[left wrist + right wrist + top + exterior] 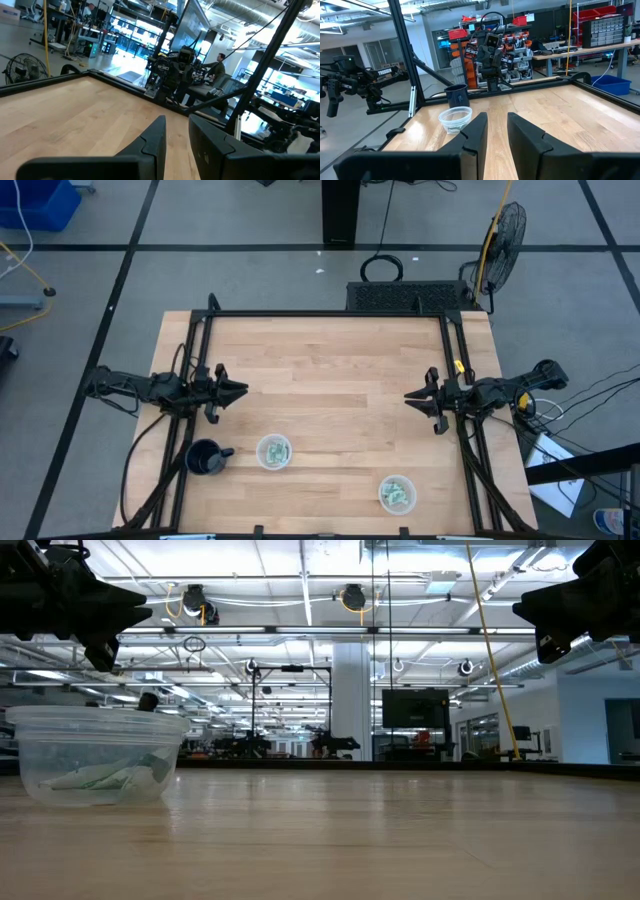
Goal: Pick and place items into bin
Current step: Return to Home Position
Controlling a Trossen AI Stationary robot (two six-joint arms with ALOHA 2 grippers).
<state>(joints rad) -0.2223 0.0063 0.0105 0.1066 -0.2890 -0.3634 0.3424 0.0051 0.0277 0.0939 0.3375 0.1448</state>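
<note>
Several pale green-and-white packets lie inside two clear round cups: one cup (273,451) near the table's front left, the other (396,493) at the front right. The left cup also shows in the low view (95,755) and in the right wrist view (455,120). My left gripper (243,390) hovers over the table's left side, pointing right, open by a narrow gap (176,131) and empty. My right gripper (408,394) hovers over the right side, pointing left, open by a narrow gap (496,127) and empty. Both are far from the cups.
A black mug (205,458) stands left of the left cup and shows in the right wrist view (456,95). A dark frame (330,313) runs along the table's far, left and right edges. Bare wood lies between the grippers. A person sits in the room beyond (218,64).
</note>
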